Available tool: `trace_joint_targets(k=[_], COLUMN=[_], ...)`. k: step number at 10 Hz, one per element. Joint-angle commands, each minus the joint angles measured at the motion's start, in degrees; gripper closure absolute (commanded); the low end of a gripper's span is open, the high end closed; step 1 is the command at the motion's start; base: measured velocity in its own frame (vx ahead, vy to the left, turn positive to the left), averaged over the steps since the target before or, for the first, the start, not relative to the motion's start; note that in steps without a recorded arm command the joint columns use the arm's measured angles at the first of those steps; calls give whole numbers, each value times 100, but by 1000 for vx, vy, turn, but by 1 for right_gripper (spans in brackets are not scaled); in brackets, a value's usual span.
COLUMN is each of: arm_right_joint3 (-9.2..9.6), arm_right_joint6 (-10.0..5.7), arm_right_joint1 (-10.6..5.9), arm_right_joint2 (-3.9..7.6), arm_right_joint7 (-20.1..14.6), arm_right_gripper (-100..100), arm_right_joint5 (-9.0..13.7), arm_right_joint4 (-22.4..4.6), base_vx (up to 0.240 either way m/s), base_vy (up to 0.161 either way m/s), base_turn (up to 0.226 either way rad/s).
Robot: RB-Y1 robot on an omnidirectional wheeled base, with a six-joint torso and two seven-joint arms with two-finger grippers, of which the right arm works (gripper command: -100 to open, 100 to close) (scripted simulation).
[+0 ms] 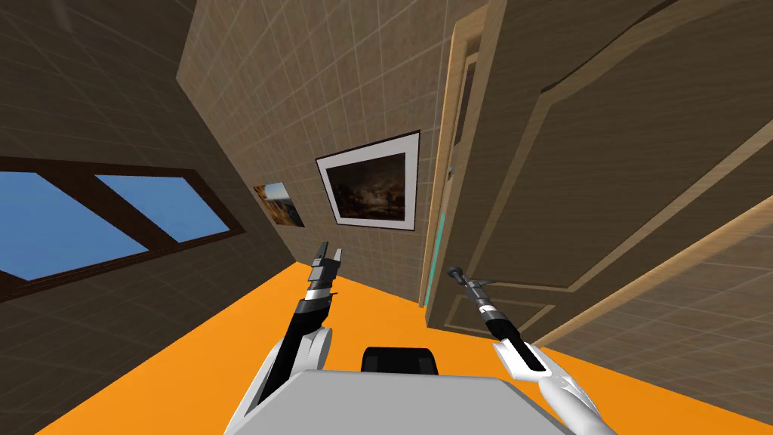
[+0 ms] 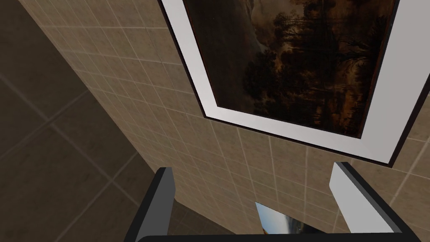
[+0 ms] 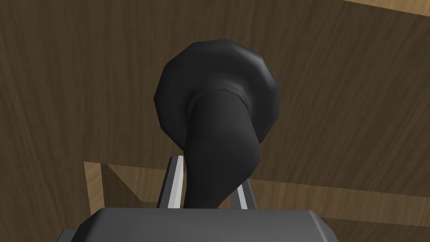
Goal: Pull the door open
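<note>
A brown panelled door (image 1: 604, 174) fills the right of the head view, set in a light wood frame (image 1: 453, 136). A thin teal strip (image 1: 434, 257) shows along the door's near edge. The door's handle (image 3: 218, 113) is dark, a round base with a bent lever. My right gripper (image 3: 208, 168) is shut on that lever, its fingers (image 3: 175, 180) pressing both sides. In the head view, the right gripper (image 1: 460, 276) is at the door's lower left. My left gripper (image 1: 331, 251) is raised to the left of the door, open (image 2: 252, 172) with nothing between its fingers.
An orange floor (image 1: 226, 340) runs ahead between tiled walls. A large framed dark picture (image 1: 374, 189) and a small one (image 1: 279, 204) hang on the far wall just left of the door frame. A window (image 1: 90, 219) is on the left wall.
</note>
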State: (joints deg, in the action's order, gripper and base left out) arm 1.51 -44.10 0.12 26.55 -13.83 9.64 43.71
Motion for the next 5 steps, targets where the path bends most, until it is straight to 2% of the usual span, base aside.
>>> trace_joint_targets(k=[1, 2, 3, 4, 5], arm_right_joint3=[120, 162, 133, 242, 265], arm_right_joint6=[-125, -156, -106, -273, -315], arm_right_joint1=[53, 86, 76, 210, 241], arm_right_joint2=[69, 101, 76, 172, 199], arm_right_joint7=[-103, -146, -126, -243, -269], arm_right_gripper=[100, 100, 100, 100, 100], arm_right_joint5=[-42, -55, -41, -62, -66], arm_right_joint4=[8, 28, 22, 44, 51], base_vx=[-208, -212, -95, -152, -218], base_vy=[-87, -95, -34, -39, -70], base_turn=[106, 102, 29, 172, 116])
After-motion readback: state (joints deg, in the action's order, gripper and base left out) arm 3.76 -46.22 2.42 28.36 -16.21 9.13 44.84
